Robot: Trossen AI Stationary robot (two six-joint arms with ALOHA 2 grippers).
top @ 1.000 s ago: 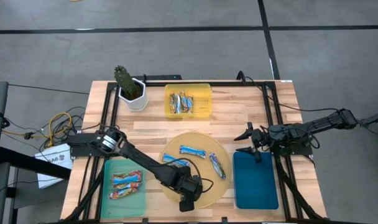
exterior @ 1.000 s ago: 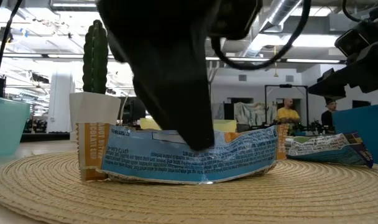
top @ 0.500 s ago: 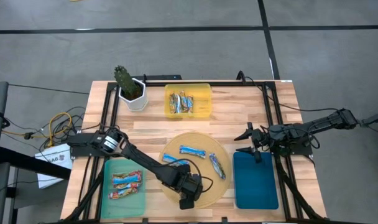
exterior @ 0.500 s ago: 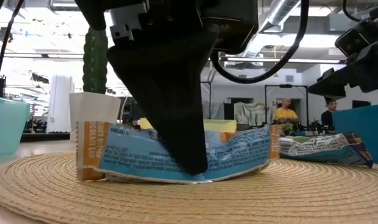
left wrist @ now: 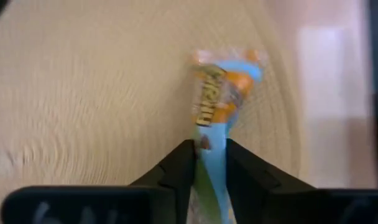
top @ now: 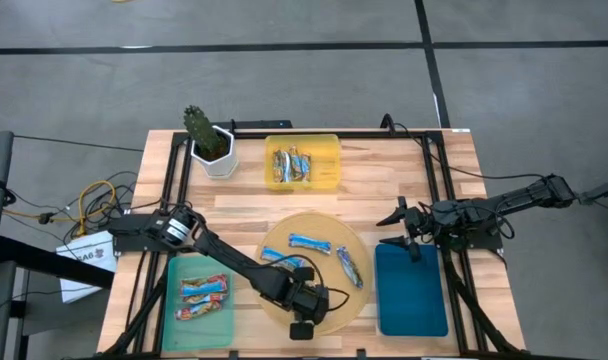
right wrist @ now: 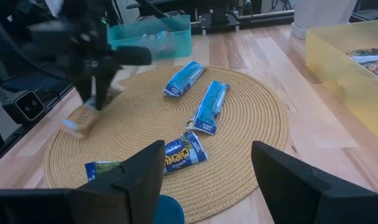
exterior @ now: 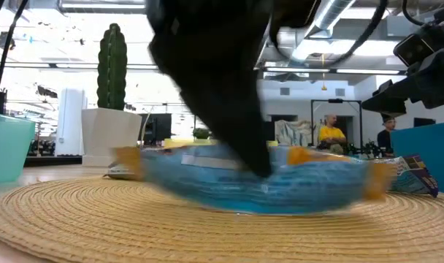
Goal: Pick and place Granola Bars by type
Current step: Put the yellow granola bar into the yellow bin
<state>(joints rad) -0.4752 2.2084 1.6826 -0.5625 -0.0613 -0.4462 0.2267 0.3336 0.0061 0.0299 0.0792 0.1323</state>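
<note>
One blue-and-orange granola bar (left wrist: 215, 118) is pinched between the left gripper's (left wrist: 209, 163) fingers at the near edge of the round woven mat (top: 354, 300). Right of the mat, the right gripper (top: 409, 229) hangs spread wide over the blue tray's (top: 412, 300) far end.

Blue-orange granola bar (left wrist: 215, 127), pinched between jaws

Granola bars (right wrist: 210, 106) scattered on woven mat (right wrist: 263, 134).
</note>
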